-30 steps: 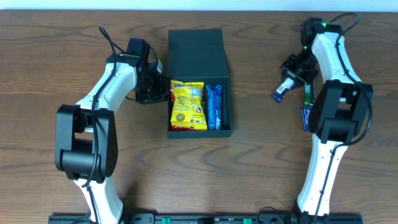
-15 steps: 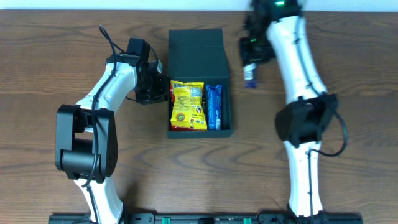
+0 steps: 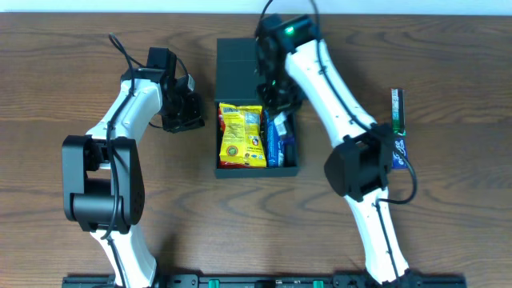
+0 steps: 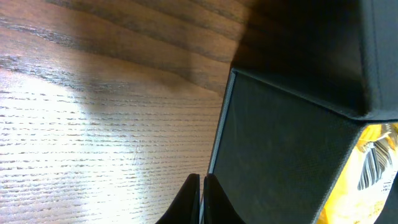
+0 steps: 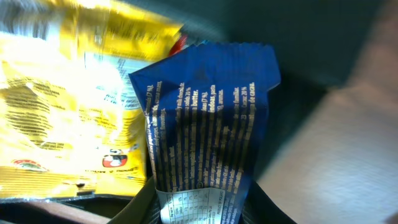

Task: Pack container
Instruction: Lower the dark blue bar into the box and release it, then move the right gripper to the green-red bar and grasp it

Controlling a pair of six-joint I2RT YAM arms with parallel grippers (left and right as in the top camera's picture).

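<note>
The right fingers (image 3: 280, 108) pinched a blue packet (image 5: 205, 143) over the open container (image 3: 256, 170) below, beside its yellow packet (image 3: 240, 136). The left fingers (image 3: 182, 116), pressed together, flanked its wall. A green packet (image 3: 398, 108) remained unpacked on the table (image 3: 448, 216).

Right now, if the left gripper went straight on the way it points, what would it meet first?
Probably the table top: it lies just ahead of the left gripper, beside the container, though depth is unclear.

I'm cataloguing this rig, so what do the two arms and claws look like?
Left arm and right arm match: white tubular links, black joints, black cables near the wrists. Left claw and right claw are black. Green light on the right wrist.
</note>
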